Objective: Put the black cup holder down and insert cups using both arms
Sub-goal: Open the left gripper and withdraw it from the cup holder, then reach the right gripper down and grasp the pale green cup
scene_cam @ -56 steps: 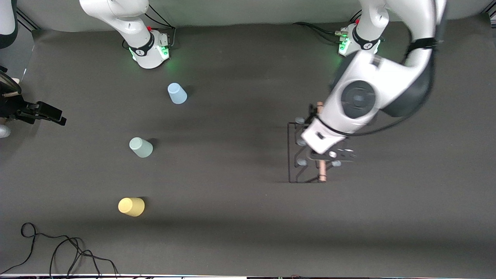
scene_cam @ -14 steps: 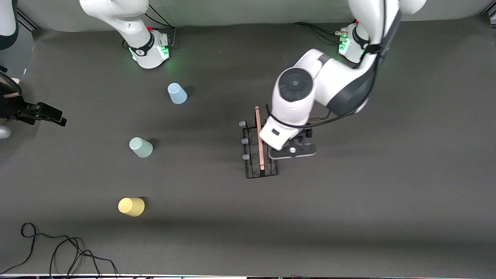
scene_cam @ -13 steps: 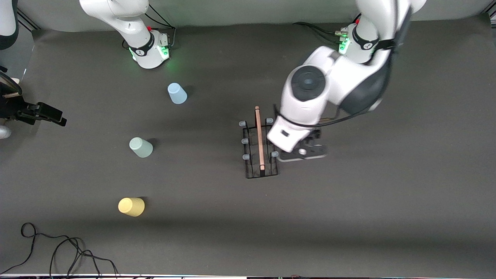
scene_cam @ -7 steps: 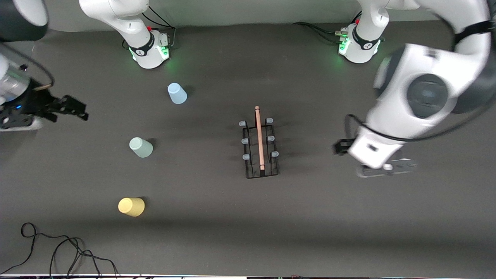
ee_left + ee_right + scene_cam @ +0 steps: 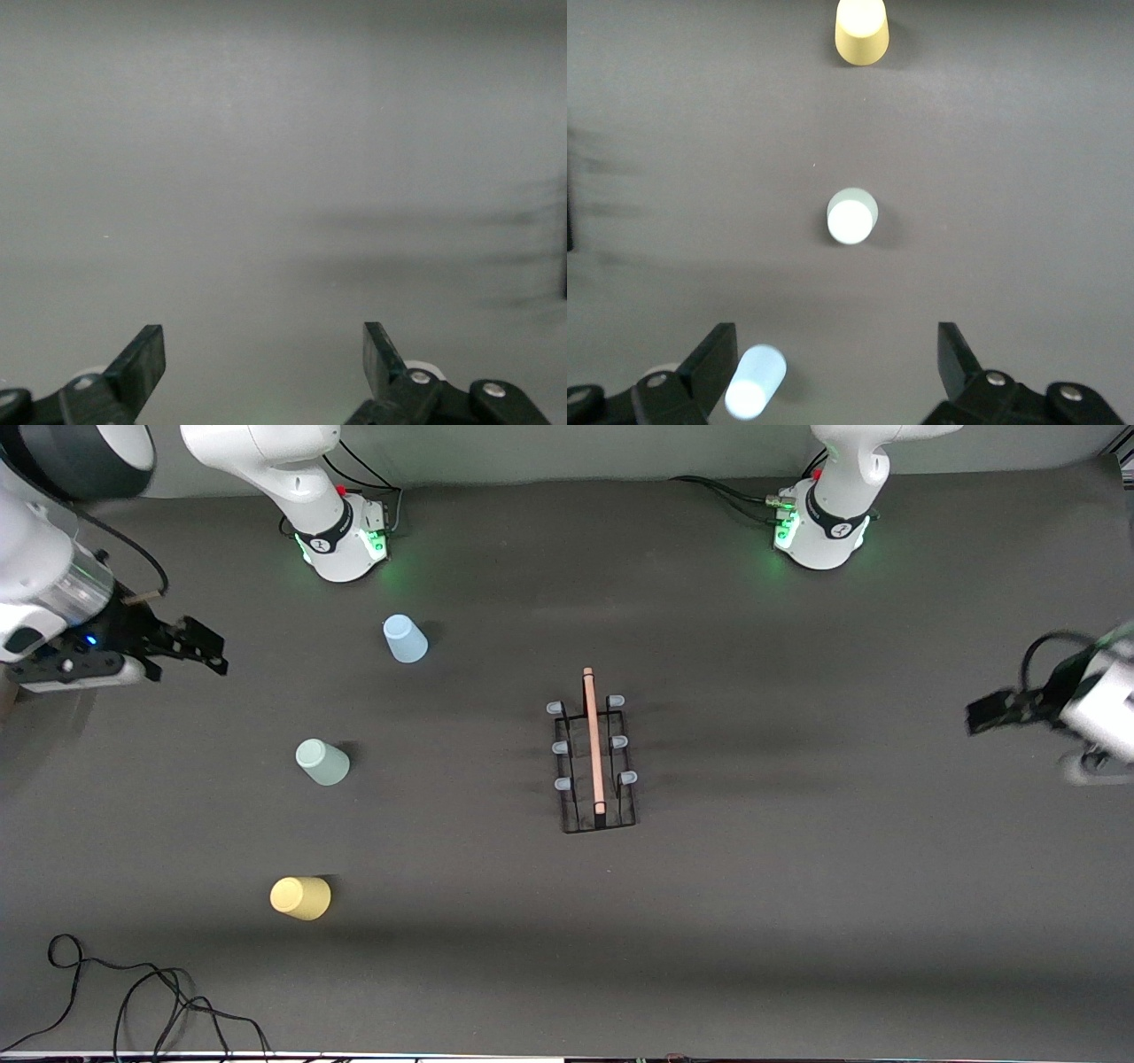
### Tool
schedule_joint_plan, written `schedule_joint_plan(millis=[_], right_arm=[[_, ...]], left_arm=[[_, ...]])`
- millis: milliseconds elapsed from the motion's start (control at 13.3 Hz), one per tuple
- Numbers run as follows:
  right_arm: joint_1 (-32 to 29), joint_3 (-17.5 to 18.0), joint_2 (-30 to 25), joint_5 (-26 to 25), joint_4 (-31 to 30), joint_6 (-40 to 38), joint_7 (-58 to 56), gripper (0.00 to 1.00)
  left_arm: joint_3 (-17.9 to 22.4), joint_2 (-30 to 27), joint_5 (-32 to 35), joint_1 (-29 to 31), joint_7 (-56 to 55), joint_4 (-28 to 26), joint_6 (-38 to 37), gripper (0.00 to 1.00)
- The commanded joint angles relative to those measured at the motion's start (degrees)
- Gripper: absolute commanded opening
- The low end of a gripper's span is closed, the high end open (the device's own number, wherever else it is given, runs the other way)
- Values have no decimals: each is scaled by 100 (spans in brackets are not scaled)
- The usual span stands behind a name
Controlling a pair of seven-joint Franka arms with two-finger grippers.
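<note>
Mid-table: black cup holder (image 5: 595,763) upright, wooden handle, pale-tipped pegs.

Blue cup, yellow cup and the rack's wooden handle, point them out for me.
blue cup (image 5: 405,638), front view, on its side wall.
yellow cup (image 5: 300,897), front view, middle of its body.
wooden handle (image 5: 593,740), front view, midway along the rod.

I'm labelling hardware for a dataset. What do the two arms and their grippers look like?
Both arms are glossy white with black joint bands, on round white bases lit green, with black cables. The right gripper and left gripper have black fingers on black mounts with silver screws.
</note>
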Motion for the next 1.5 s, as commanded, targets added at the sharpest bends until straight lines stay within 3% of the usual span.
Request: schedule_joint_plan(millis=[0,75,300,674,1199,1274,1423], right_arm=[[41,-58,43,-89,-1093,1307,-167,100],[50,-58,157,-80,-1384,1808,-167,100],[233,-67,789,-54,-2036,3259,-167,100],[278,-76,1800,-45,-2511,5019,-158,100],[226,-84,2425,-45,-2512,5565,-149,100],[217,-84,2478,-45,-2494,5688,-149,98],[217,-85,2496,-45,-2424,5698,-140,77]], left_arm=[[-62,-686,-111,219,330,-850,306,100],[-97,-730,-112,184,251,-798,263,100],[-177,-616,-85,104,38,316,-465,100],[-141,-291,-111,236,224,169,-397,100],[-150,-326,-375,307,224,-24,-362,100],[-150,-317,-358,289,224,-24,-336,100],[-150,-317,-340,298,233,-24,-327,100]])
